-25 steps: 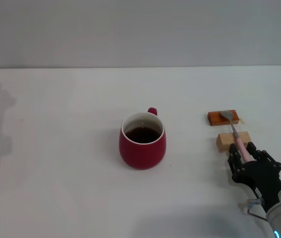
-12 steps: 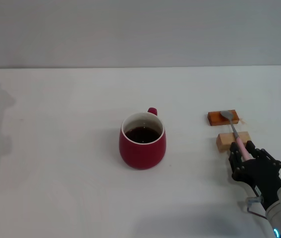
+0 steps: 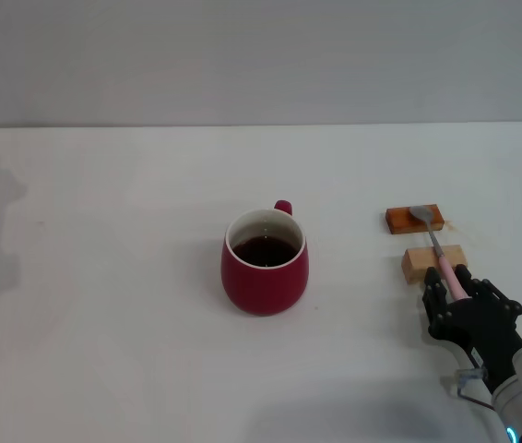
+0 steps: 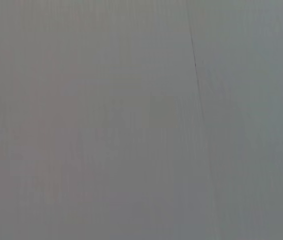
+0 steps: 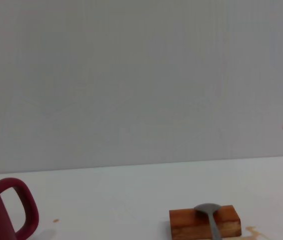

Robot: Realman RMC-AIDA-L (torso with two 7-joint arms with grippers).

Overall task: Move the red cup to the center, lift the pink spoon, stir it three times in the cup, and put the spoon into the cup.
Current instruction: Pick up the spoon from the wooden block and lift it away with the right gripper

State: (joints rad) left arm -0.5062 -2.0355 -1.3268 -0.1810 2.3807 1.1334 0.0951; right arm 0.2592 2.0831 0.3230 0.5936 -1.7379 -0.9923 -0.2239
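The red cup (image 3: 265,268) stands upright near the table's middle, with dark liquid inside and its handle turned to the far side. Its handle edge also shows in the right wrist view (image 5: 1,210). The pink spoon (image 3: 434,247) lies across two wooden blocks at the right, silver bowl (image 5: 209,212) on the far block, pink handle pointing toward me. My right gripper (image 3: 452,284) sits low at the handle's near end, open, with a finger on each side of the pink handle. The left gripper is out of view.
An orange-brown block (image 3: 399,220) and a tan block (image 3: 418,263) carry the spoon at the right of the white table (image 3: 104,277). A grey wall runs behind the table. The left wrist view holds only a plain grey surface.
My right gripper has closed somewhat around the handle but is still partly open. The spoon, the blocks and the cup have not moved.
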